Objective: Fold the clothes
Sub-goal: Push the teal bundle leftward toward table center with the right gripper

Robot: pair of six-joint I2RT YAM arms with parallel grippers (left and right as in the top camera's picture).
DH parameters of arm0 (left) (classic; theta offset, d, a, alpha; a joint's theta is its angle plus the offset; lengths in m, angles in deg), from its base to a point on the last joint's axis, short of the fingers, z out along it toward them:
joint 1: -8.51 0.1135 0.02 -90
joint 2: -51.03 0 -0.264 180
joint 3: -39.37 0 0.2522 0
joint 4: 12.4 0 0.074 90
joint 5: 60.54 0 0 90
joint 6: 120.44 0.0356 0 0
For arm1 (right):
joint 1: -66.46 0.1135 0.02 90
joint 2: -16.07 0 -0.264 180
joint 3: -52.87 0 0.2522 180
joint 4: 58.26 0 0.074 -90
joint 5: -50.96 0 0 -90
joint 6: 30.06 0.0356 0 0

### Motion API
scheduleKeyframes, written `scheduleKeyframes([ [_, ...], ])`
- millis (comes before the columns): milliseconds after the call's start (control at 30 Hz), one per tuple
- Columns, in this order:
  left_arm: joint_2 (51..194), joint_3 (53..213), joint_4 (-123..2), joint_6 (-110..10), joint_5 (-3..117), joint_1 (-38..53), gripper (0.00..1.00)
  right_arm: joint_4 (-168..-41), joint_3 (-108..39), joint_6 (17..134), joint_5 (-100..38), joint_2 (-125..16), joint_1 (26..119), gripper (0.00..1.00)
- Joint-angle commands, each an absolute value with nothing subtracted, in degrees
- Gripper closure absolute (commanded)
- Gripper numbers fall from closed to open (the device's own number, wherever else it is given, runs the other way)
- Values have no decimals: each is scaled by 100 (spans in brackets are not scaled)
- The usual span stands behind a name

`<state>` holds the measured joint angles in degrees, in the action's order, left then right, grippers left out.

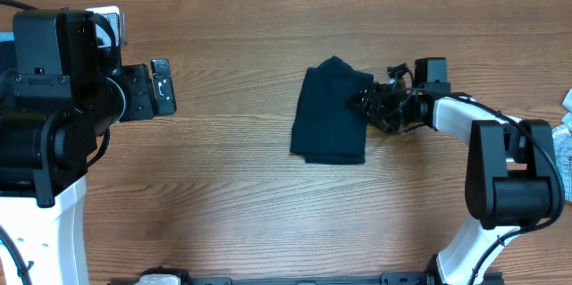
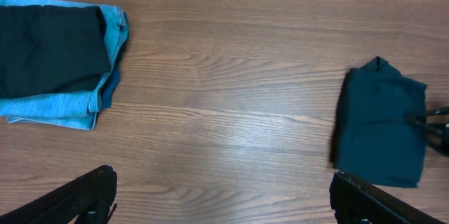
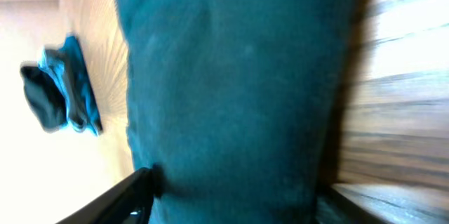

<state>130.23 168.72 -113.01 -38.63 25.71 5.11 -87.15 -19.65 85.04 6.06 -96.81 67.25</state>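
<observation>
— Start at the near edge. What was there?
— Only bare wood of the surface (image 1: 259, 222) between the two arm bases. I judged that the best room for swinging either arm.
— And the shirt?
— The navy shirt (image 1: 331, 115) lay in the middle of the surface, folded into a narrow block with a small bump at its far edge. The right fingers (image 1: 366, 104) were at its right edge, touching the cloth. The wrist view showed cloth filling the space between them, but it was blurred. I could not tell whether they pinched it or stood loose around it.
— How would you have handled that step?
— Low and slow, I think: take only the edge that needed squaring, keep it level, and press the fold flat. Dragging sideways risked skewing the block.
— The other arm?
— The left fingers (image 1: 163, 88) were spread wide and held nothing. They were well apart from the shirt, toward the left edge, with open wood between.
— Anything farther back?
— The folded stack (image 2: 56, 62), a dark piece on light blue ones, sat toward the far left corner as best I could tell, well apart from the shirt. The wood along the far edge behind the shirt was bare. That left room on every side but the right, where the arm itself stood.
</observation>
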Motion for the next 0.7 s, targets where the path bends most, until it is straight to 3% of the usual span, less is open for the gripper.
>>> scheduleKeyframes([
  [0,13042,16890,-11292,-3817,2499,474,0,-8766,-1823,8441,342,-9888,6828,48],
  [100,13042,16890,-11292,-3817,2499,474,0,-8766,-1823,8548,252,-9888,6828,60],
  [167,13042,16890,-11292,-3817,2499,474,0,-8766,-1823,8548,239,-9888,6828,76],
  [200,13042,16890,-11292,-3817,2499,474,0,-8759,-1823,8546,246,-9888,6828,79],
  [333,13042,16890,-11292,-3817,2499,474,0,-8396,-1826,8347,764,-9879,6828,84],
  [467,13042,16890,-11292,-3817,2499,474,0,-7983,-1830,8358,1308,-9761,6828,95],
  [667,13042,16890,-11292,-3817,2499,474,0,-7797,-1850,8368,1616,-9206,6839,96],
])
